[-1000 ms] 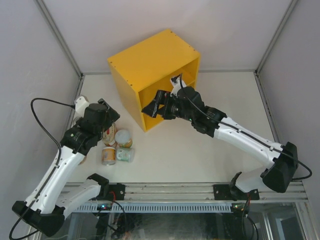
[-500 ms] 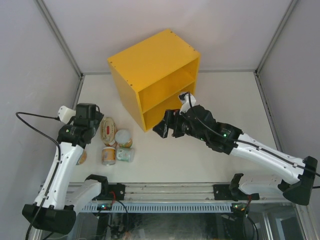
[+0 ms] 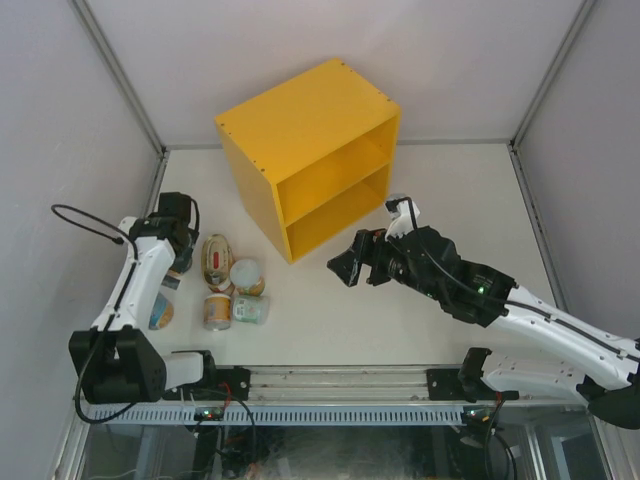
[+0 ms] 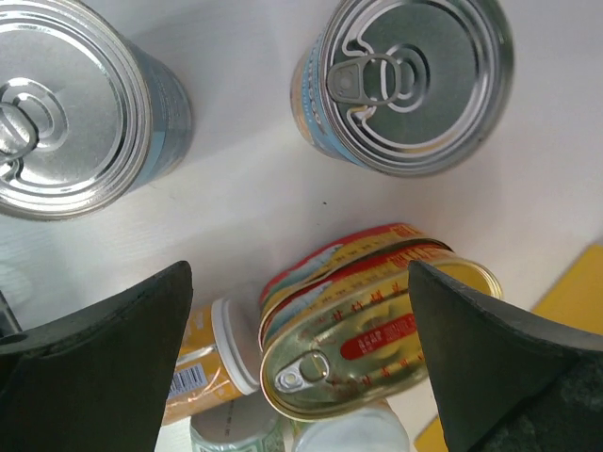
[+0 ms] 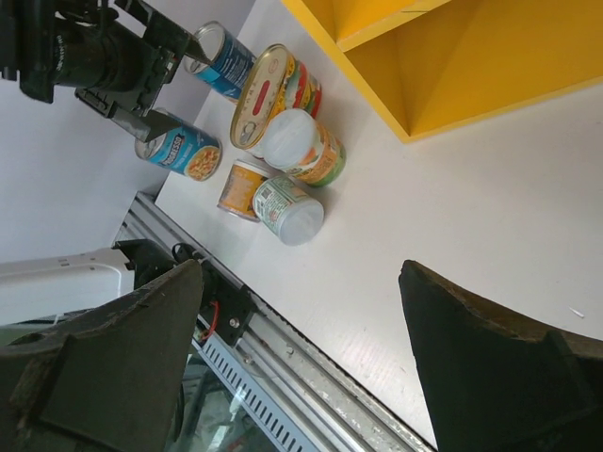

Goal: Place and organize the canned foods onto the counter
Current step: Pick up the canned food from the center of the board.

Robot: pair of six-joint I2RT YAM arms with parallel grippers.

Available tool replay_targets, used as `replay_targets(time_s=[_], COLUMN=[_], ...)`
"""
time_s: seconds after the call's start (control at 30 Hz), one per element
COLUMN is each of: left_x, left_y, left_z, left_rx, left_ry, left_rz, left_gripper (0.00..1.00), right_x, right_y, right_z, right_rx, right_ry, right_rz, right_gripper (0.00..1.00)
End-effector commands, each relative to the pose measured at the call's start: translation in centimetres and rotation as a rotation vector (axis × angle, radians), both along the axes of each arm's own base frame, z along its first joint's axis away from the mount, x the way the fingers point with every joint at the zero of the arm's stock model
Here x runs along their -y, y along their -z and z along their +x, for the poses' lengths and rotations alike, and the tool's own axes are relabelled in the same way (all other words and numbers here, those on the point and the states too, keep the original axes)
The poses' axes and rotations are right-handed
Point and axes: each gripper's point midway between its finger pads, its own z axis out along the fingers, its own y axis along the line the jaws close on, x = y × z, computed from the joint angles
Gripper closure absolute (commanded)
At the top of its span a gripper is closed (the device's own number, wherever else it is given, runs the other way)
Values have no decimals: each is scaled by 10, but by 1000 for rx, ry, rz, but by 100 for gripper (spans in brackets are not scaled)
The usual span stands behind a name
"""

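The yellow counter (image 3: 310, 150) stands at the back of the table. All the cans I see sit on the table to its left. Two stacked oval tins (image 3: 214, 258) (image 4: 377, 330) lie beside three small cans (image 3: 247, 275). Two tall blue cans (image 4: 66, 122) (image 4: 405, 80) stand upright, seen from above in the left wrist view. My left gripper (image 3: 178, 250) (image 4: 301, 363) is open and empty above the blue cans and oval tins. My right gripper (image 3: 347, 268) (image 5: 301, 367) is open and empty over bare table in front of the counter.
Grey walls close in the table on the left, back and right. A metal rail (image 3: 330, 385) (image 5: 283, 377) runs along the near edge. In the right wrist view the counter's lower corner (image 5: 452, 56) is at upper right and the can cluster (image 5: 283, 141) at upper left.
My right gripper has drawn back out of the counter's lower shelf toward the near side, open. My left arm has swung left, off the can cluster, to above the blue cans.
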Motion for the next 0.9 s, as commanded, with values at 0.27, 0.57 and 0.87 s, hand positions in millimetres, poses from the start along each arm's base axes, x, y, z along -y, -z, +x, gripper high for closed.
replay_targets(time_s=[0.27, 0.57, 0.87], left_x=[-33, -37, -42], left_y=[-10, -6, -5], left_z=[35, 50, 59], left_rx=[-6, -22, -43], left_ry=[31, 107, 151], left_rz=[83, 109, 132], left_gripper=[0, 0, 0], right_x=[-5, -13, -10], right_y=[-6, -3, -2], right_z=[2, 5, 10], right_rx=[59, 52, 49], right_ry=[-42, -72, -67], right_rz=[-4, 1, 0], right_gripper=[15, 15, 15])
